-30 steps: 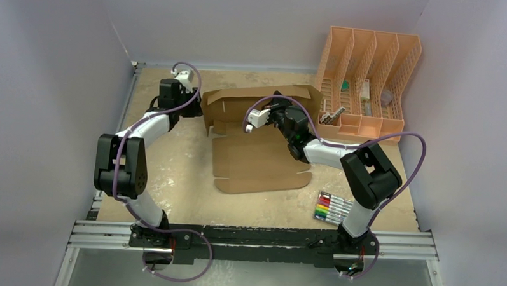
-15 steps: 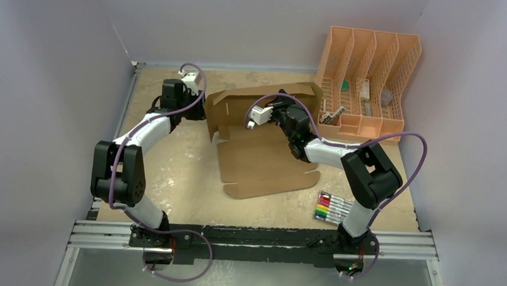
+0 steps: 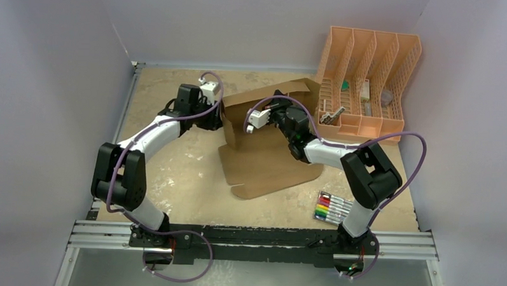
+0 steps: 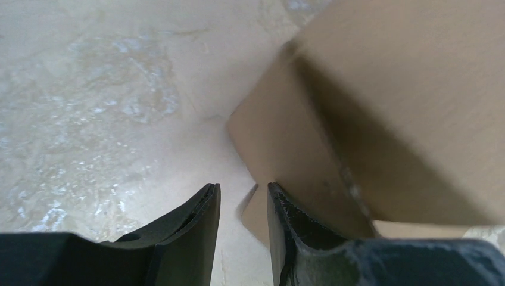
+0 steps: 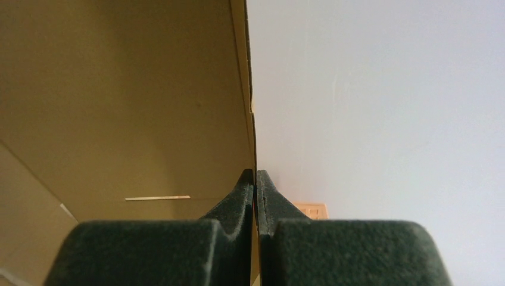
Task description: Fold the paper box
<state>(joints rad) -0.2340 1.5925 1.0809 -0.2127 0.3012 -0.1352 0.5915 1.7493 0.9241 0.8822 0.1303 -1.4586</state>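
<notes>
One shift rightward: paper box (image 3: 272, 169) pinched by right gripper (image 5: 255, 176), left gripper (image 4: 243, 192) ajar, empty

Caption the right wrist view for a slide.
Right end effector shut on the upright panel edge of the paper box.

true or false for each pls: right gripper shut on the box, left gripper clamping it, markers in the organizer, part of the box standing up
The right gripper is shut on an edge of the box. True.
The left gripper clamps the box. False: its jaws are apart beside the box, with no cardboard between them.
The markers are in the organizer. False: they lie on the table.
Part of the box stands up. True: the far panels are raised and the near panel lies flat.
</notes>
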